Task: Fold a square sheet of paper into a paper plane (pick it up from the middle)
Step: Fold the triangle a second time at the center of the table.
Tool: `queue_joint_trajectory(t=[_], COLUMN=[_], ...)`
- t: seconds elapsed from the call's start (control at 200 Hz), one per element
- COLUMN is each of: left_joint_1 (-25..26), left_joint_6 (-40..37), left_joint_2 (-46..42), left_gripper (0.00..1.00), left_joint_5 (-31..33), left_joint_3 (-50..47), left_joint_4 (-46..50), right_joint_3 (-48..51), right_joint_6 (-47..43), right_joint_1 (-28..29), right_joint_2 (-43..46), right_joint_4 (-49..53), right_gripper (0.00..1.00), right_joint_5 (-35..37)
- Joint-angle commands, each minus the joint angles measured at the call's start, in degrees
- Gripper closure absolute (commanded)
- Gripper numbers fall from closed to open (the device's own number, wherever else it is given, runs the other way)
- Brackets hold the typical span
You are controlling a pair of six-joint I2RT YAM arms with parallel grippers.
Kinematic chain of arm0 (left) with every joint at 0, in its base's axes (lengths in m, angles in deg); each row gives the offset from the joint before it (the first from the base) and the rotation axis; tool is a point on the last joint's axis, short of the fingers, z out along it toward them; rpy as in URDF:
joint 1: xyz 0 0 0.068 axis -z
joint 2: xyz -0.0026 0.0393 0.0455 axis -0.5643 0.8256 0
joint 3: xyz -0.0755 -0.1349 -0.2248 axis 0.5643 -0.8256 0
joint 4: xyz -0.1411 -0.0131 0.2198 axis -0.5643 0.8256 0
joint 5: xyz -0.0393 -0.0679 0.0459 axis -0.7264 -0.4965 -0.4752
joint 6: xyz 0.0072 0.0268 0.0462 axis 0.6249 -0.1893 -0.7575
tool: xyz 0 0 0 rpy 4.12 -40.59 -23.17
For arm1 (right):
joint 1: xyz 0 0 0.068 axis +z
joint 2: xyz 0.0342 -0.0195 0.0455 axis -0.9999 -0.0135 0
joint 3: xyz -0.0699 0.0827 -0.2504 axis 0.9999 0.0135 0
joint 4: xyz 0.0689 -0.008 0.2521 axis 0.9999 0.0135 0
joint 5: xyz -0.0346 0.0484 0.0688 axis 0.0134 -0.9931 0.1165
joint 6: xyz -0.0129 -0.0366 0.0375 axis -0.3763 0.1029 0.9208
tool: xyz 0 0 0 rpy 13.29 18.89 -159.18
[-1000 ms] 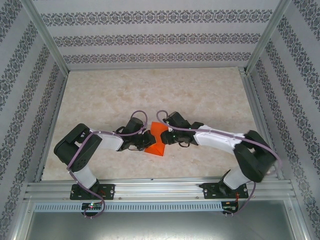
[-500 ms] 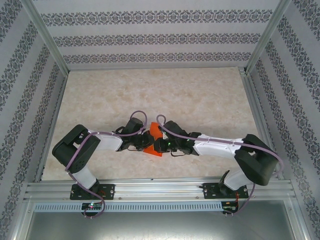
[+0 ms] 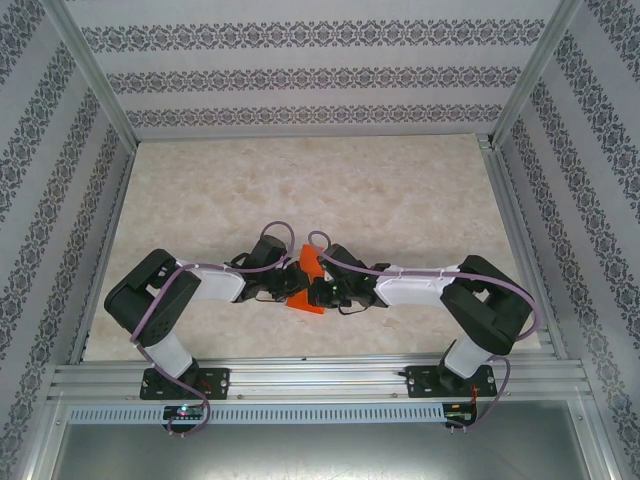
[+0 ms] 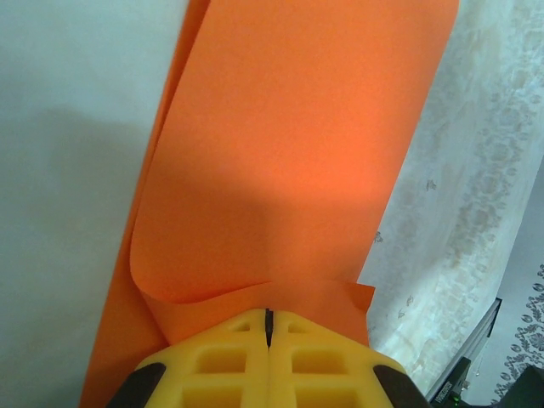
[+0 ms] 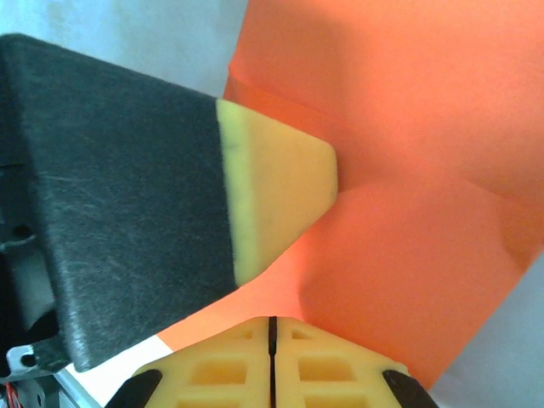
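Note:
The square sheet of paper (image 3: 306, 302) is bright orange-red and sits at the table's near middle, between both grippers. It is doubled over, with a curled upper layer (image 4: 289, 153) and creases (image 5: 425, 238). My left gripper (image 3: 296, 284) comes in from the left. Its yellow jaws (image 4: 268, 316) are shut on the sheet's left side. My right gripper (image 3: 318, 290) comes in from the right, its jaws (image 5: 272, 323) shut on the sheet close beside the left one. One left fingertip (image 5: 272, 187) lies against the paper in the right wrist view. A finished paper plane is out of view.
The marbled beige table (image 3: 300, 190) stretches away behind the grippers. Patterned walls stand on three sides, with metal posts at the corners. An aluminium rail (image 3: 320, 378) carrying both arm bases runs along the near edge.
My right gripper slid left onto the sheet and went from partly open to shut. The right arm's elbow drew in toward the middle. The left gripper stayed shut in place.

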Motion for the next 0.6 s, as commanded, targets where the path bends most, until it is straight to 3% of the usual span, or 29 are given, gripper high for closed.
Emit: queue_joint_trajectory(t=[0.0,0.595], left_joint_1=[0.06,0.06], left_joint_6=[-1.83,-1.39], left_joint_2=[0.43,0.61], left_gripper=[1.0,1.0], left_joint_5=[1.15,2.06], left_joint_3=[-0.97,-1.75], left_joint_4=[5.48,5.39], right_joint_3=[-0.69,3.21], right_joint_6=[1.13,3.13], right_joint_1=[-0.58,-0.58], right_joint_2=[-1.24,-2.51], right_joint_4=[0.65,0.09], right_gripper=[0.93,0.9], right_joint_5=[-1.42,-3.05])
